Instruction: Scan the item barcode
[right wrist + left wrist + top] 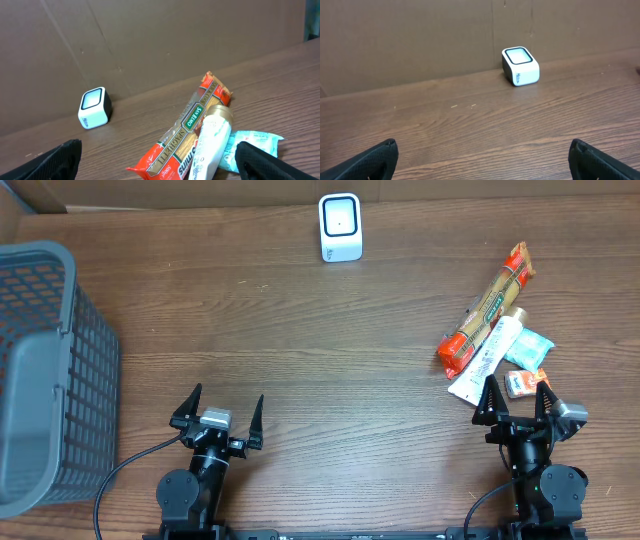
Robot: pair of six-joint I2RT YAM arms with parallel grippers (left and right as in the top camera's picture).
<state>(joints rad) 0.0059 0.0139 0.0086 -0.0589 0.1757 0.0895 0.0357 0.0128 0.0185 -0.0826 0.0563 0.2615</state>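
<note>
The grey basket, left on the worktop, is shown overhead only. The scanner is seen at the far edge in all views. The spaghetti packet and a tube touching it, just ahead of the right tool, are missed by the left wrist view. That and the left tool are held apart, empty. The wood-grain surface is backed by cardboard.

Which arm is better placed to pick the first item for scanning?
Right. The spaghetti pack and tube lie just ahead of the open right gripper; the left gripper, also open, has no item near it.
</note>
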